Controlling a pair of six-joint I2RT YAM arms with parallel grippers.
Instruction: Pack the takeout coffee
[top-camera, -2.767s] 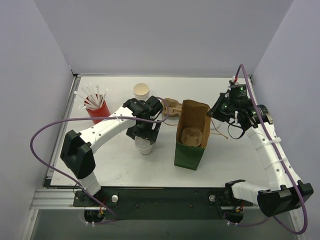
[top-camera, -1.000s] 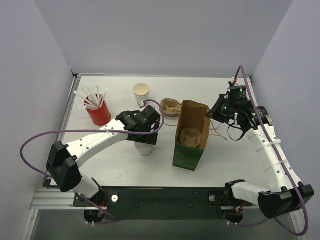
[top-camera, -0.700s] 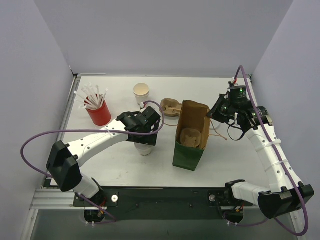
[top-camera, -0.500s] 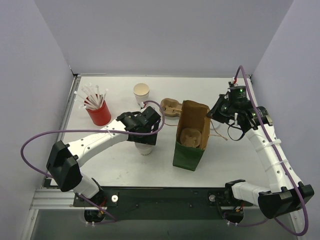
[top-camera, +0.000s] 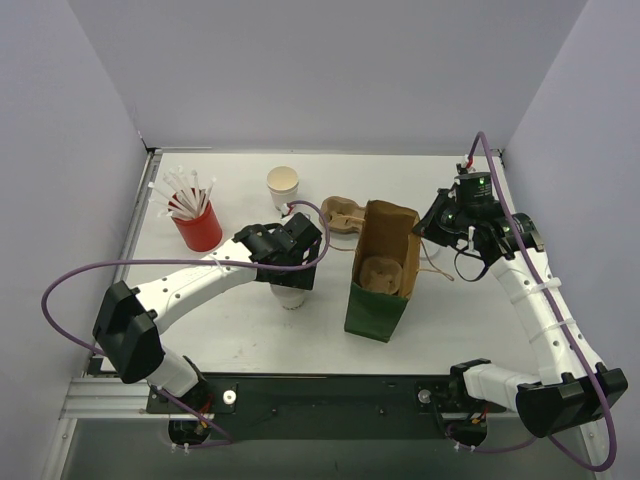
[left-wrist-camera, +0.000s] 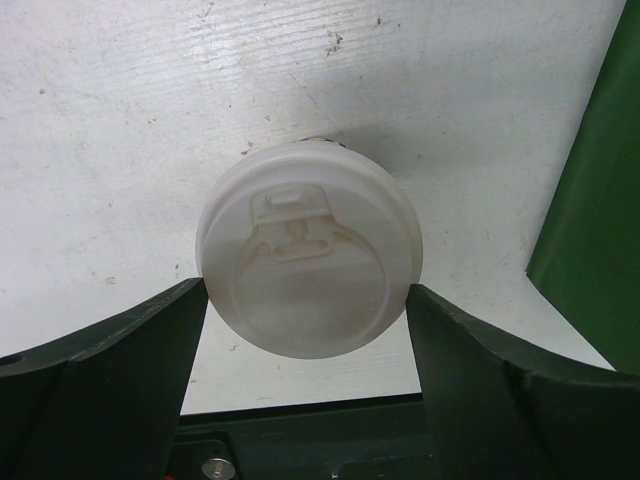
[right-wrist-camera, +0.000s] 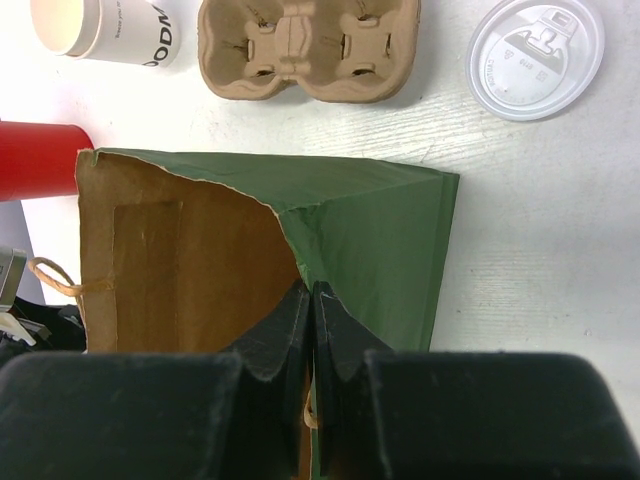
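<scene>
The takeout coffee (left-wrist-camera: 308, 262), a small white cup under a round white lid, stands on the table left of the bag. My left gripper (left-wrist-camera: 308, 300) straddles it from above, and both dark fingers (left-wrist-camera: 150, 350) press against the cup just under the lid's rim. From the top view only the cup's base (top-camera: 291, 297) shows below the left gripper (top-camera: 288, 272). The green-and-brown paper bag (top-camera: 378, 312) stands open at the table's middle. My right gripper (right-wrist-camera: 313, 295) is pinched shut on the bag's right rim (right-wrist-camera: 290, 225), also seen from above as the right gripper (top-camera: 427, 233).
A red cup of white straws (top-camera: 197, 224) stands far left. A lidless white cup (top-camera: 283, 185) and a cardboard cup carrier (top-camera: 342, 213) sit behind the bag. A loose white lid (right-wrist-camera: 535, 55) lies on the table beyond the bag. The bag's green side (left-wrist-camera: 600, 220) stands close to the coffee's right.
Since the oldest frame my left arm has dropped down around the lidded cup. Over the last second nothing has visibly moved. The right gripper keeps its hold on the bag.
</scene>
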